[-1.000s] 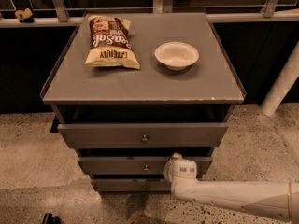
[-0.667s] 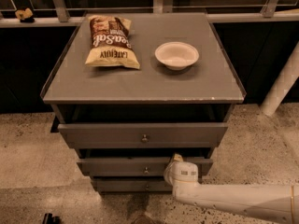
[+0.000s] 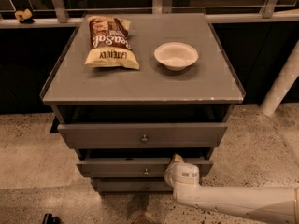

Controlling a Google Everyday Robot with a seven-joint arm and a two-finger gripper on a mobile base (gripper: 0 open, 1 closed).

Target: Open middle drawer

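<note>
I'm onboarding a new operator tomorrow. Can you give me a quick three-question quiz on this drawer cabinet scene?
1. True or false: the bowl sits left of the chip bag.
2. Where is the claw? A) inside the bowl B) at the top edge of the middle drawer, right of its knob C) gripping the chip bag
3. Fill in: the cabinet has ___ drawers.

Key: 1 false; 2 B; 3 three.

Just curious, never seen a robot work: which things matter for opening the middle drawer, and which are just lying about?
In the job: middle drawer; tool, at that drawer's top edge, right of its knob.
Lying about: chip bag, white bowl, on the cabinet top.
</note>
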